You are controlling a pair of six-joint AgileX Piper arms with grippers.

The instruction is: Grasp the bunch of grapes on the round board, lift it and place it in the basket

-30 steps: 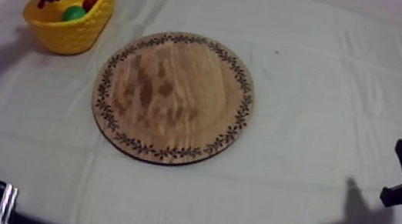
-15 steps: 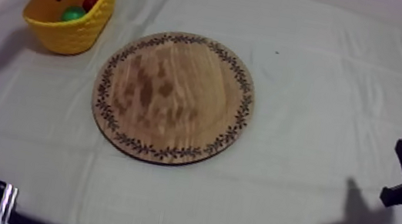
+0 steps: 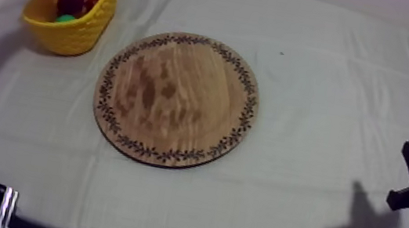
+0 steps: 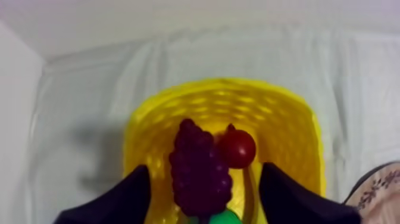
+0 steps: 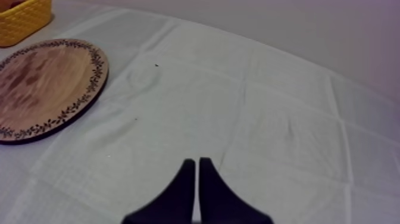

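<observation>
Fingers [image 4: 128,199] of the left gripper [image 4: 203,168] are spread wide, gripping nothing, hanging over the yellow basket [image 4: 286,119]. Over on the other side, the right gripper [image 5: 196,179] has its fingers pressed together in a narrow wedge, low above the grey-white cloth [image 3: 340,83], which lies creased in squares across the table with a pale wall [image 5: 297,24] behind. The wooden board [image 3: 178,99] sits bare mid-table, just beside the basket. A couple of seconds ago the left gripper held the bunch over the basket; since then it has let go and pulled back toward the far left corner. The bunch of grapes [image 4: 199,173] now lies inside the basket, below the gap between the open fingers, touching the small red fruit [image 4: 238,148], with something green [image 4: 225,217] at its near end.
</observation>
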